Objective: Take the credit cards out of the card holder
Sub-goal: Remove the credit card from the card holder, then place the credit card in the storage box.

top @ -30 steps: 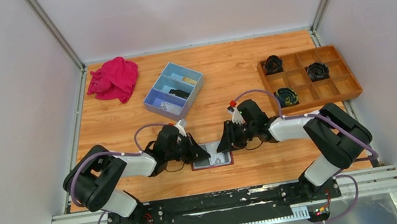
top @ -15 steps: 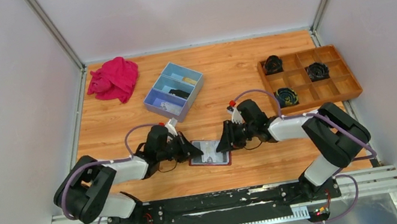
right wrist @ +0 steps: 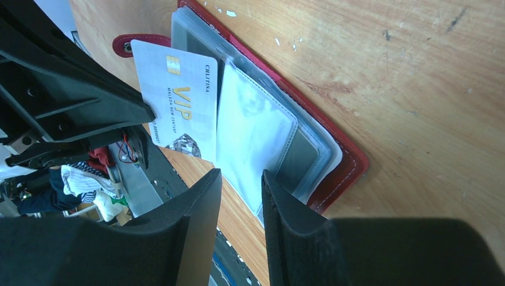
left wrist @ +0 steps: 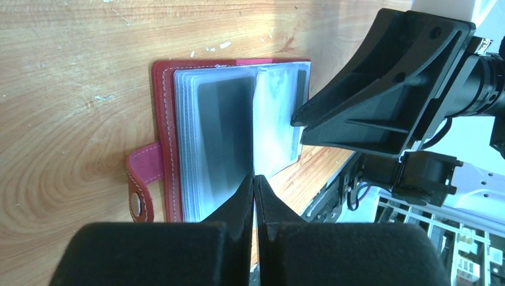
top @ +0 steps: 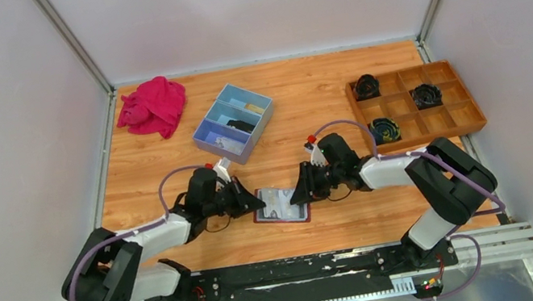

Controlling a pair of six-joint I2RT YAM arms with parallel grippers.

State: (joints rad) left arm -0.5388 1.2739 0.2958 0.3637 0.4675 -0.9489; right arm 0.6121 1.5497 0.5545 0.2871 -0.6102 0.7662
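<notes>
One card (right wrist: 178, 98), white with VIP print, sits over the left half of the card holder (left wrist: 162, 113). Left pincer (left wrist: 255, 179) is pressed together, pinching the card's edge. Holder lies open on the desk (top: 319, 92), near-centre, between both arms. Right pincer (right wrist: 239, 174) is slightly spread, tips at a raised clear sleeve (right wrist: 256, 134) on the right half.
</notes>
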